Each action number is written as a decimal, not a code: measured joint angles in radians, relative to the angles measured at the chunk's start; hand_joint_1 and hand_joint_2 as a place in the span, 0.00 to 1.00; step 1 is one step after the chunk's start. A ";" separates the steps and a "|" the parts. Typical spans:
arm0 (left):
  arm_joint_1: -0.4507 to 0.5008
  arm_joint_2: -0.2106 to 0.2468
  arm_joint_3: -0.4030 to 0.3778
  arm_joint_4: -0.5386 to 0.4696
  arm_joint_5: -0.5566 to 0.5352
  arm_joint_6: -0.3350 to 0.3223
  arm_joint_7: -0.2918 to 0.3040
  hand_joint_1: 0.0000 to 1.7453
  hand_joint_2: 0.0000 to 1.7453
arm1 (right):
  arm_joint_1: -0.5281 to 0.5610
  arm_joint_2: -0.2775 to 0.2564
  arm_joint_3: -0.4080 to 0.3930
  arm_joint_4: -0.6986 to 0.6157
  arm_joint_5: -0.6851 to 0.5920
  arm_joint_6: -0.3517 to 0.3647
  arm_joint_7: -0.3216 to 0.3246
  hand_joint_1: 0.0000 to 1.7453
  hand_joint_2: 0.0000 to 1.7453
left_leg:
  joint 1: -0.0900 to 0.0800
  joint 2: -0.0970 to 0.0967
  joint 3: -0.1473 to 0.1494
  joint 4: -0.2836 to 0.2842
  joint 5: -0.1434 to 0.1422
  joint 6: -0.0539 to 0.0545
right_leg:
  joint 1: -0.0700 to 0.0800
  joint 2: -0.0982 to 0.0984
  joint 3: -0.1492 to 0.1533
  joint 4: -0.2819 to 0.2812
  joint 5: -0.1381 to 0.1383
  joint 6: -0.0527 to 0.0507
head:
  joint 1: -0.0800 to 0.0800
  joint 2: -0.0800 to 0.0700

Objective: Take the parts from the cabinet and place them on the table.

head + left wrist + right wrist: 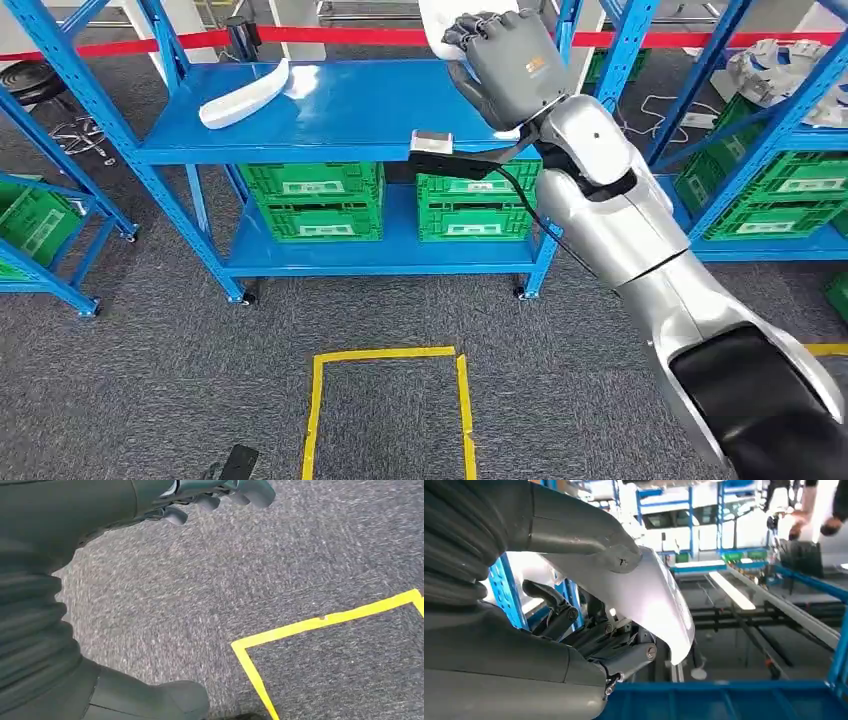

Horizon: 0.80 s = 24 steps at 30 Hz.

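Right hand (507,62) grips curved white plastic part (649,592), raised above blue metal shelf (370,110). Second long white curved part (245,95) on shelf, untaken. Left hand (210,495) hangs empty, fingers curled. Table placement pending.

The right arm (640,230) is polished silver in rounded segments, turning glossy black toward the shoulder. Its right hand (510,60) is matte grey with a small orange marking, a black cable (530,215) trailing along the forearm to a wrist camera box (432,148).

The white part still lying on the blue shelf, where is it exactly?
In the head view, the white part lies on the left of the top shelf, above the green crates.
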 joint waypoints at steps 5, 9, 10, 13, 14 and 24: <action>-0.005 0.014 0.001 -0.004 0.017 0.000 -0.002 0.00 1.00 | 0.009 0.005 -0.018 -0.038 0.033 -0.003 0.022 1.00 1.00 | 0.000 -0.039 -0.022 0.014 0.013 -0.043 | 0.009 0.017 0.013 -0.030 0.007 -0.042 | -0.003 0.000; -0.008 0.022 0.001 -0.003 0.021 0.000 -0.002 0.00 1.00 | 0.010 0.015 -0.024 -0.058 0.039 -0.003 0.026 1.00 1.00 | -0.009 0.038 -0.093 0.164 -0.087 -0.048 | 0.010 -0.017 0.006 -0.034 0.023 -0.068 | -0.014 0.000; -0.010 0.023 0.001 -0.003 0.021 0.000 -0.002 0.00 1.00 | 0.011 0.015 -0.026 -0.059 0.040 -0.003 0.027 1.00 1.00 | -0.009 0.047 -0.128 0.255 -0.129 -0.045 | 0.015 -0.029 0.003 -0.034 0.024 -0.070 | -0.014 0.000; -0.008 0.022 0.001 -0.003 0.021 0.000 -0.002 0.00 1.00 | 0.019 0.015 -0.028 -0.059 0.040 -0.003 0.027 1.00 1.00 | -0.012 0.052 -0.141 0.339 -0.160 -0.033 | 0.026 -0.064 -0.002 -0.034 0.025 -0.073 | -0.014 0.000; -0.008 0.022 0.001 -0.003 0.021 0.000 -0.002 0.00 1.00 | 0.019 0.016 -0.028 -0.061 0.040 -0.003 0.027 1.00 1.00 | -0.016 0.055 -0.098 0.279 -0.135 -0.025 | 0.029 -0.075 -0.002 -0.034 0.025 -0.073 | -0.014 0.000; -0.013 0.027 0.002 -0.004 0.031 0.000 -0.001 0.00 1.00 | 0.003 0.023 -0.036 -0.090 0.062 0.006 0.037 1.00 1.00 | -0.034 0.061 0.044 0.033 -0.076 0.034 | 0.032 -0.046 -0.031 0.053 -0.047 -0.039 | -0.010 0.000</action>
